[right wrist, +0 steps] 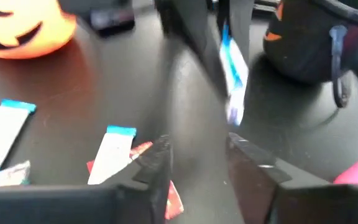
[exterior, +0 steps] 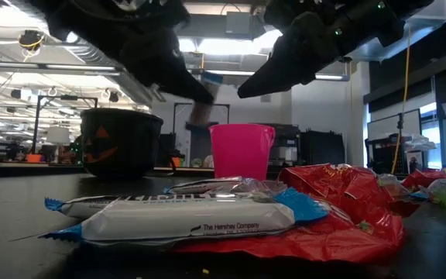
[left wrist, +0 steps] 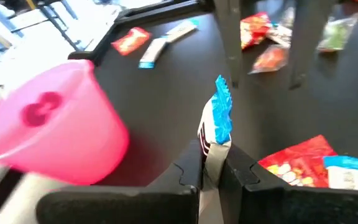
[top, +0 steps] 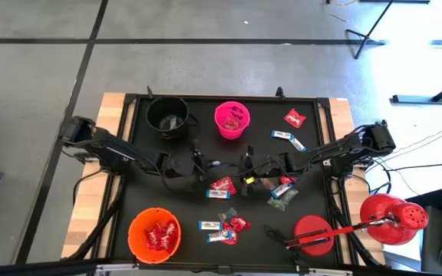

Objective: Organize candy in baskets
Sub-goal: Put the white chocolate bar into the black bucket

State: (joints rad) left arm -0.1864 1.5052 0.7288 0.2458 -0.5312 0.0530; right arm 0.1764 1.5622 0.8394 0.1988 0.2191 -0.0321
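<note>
Left gripper pinching a blue-and-white bar, holding it up above the black table, near the pink bucket. Right gripper hanging just across from it, fingers apart, gripping nothing. Black bucket sitting beside the pink one at the far edge. Orange bucket sitting at the near left with red candy inside. More candy lying loose in the middle of the table.
</note>
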